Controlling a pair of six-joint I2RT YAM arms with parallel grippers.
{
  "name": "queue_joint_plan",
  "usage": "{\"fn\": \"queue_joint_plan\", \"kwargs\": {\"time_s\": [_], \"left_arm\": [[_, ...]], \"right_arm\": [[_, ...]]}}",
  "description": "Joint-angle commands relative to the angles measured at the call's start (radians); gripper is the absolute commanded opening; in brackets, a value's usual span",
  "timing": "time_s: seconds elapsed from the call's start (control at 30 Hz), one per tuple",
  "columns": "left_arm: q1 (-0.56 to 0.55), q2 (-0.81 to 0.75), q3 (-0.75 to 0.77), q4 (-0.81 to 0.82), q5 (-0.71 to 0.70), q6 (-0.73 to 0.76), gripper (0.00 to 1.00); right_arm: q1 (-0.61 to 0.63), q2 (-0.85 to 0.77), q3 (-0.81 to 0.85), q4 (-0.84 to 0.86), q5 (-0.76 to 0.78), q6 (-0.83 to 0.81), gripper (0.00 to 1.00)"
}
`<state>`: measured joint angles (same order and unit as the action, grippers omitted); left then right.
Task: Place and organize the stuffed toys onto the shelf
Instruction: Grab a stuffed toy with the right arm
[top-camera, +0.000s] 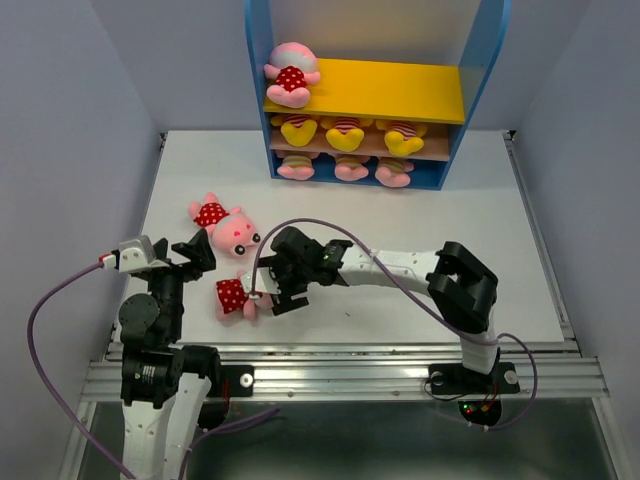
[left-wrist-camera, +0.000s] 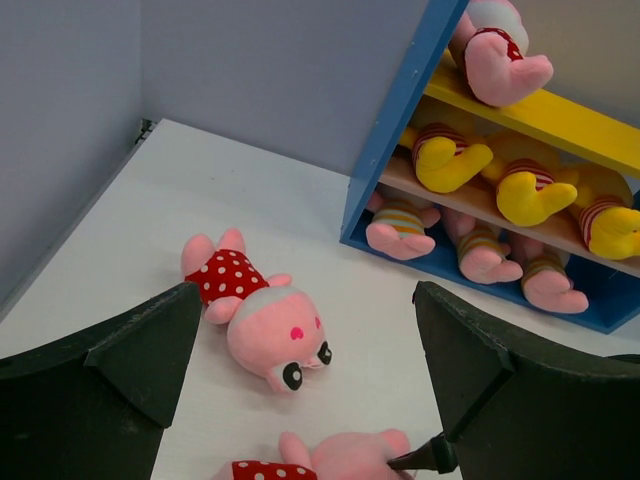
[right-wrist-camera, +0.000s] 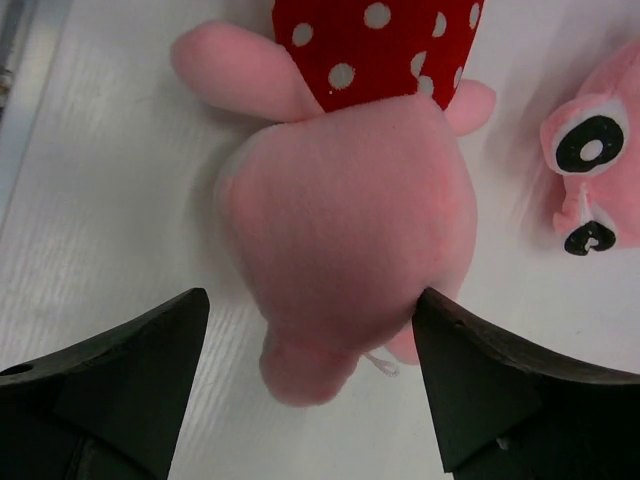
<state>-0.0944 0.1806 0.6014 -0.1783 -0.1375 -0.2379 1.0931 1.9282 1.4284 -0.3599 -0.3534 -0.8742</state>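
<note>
The shelf (top-camera: 258, 70) stands at the back. One red-dotted pig (top-camera: 290, 75) lies on its yellow board, three yellow bears (top-camera: 345, 133) on the brown board, and three striped pigs (top-camera: 352, 170) on the blue base. Two red-dotted pigs lie on the table. My right gripper (top-camera: 268, 290) is open around the head of the near pig (right-wrist-camera: 350, 220). Its right finger touches the head and its left finger is apart. My left gripper (top-camera: 195, 250) is open and empty, high above the table.
The white table (top-camera: 450, 220) ends at a metal rail at the front edge (top-camera: 350, 375). Grey walls close in both sides and the back. The right arm's purple cable (top-camera: 330, 225) arcs over the table's middle.
</note>
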Motion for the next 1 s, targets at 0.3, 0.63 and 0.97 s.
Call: {"fn": "queue_joint_plan", "kwargs": {"time_s": [0.3, 0.63, 0.97], "left_arm": [[0.001, -0.021, -0.02, 0.046, -0.005, -0.001, 0.99], [-0.001, 0.013, -0.094, 0.22, 0.387, 0.063, 0.99], [-0.051, 0.201, -0.164, 0.562, 0.817, 0.023, 0.99]], "right_arm": [[0.008, 0.065, 0.043, 0.102, 0.137, 0.11, 0.13], [-0.065, -0.318, -0.227, -0.046, 0.111, 0.069, 0.01], [-0.289, -0.738, -0.48, -0.385, 0.125, -0.095, 0.01]]}}
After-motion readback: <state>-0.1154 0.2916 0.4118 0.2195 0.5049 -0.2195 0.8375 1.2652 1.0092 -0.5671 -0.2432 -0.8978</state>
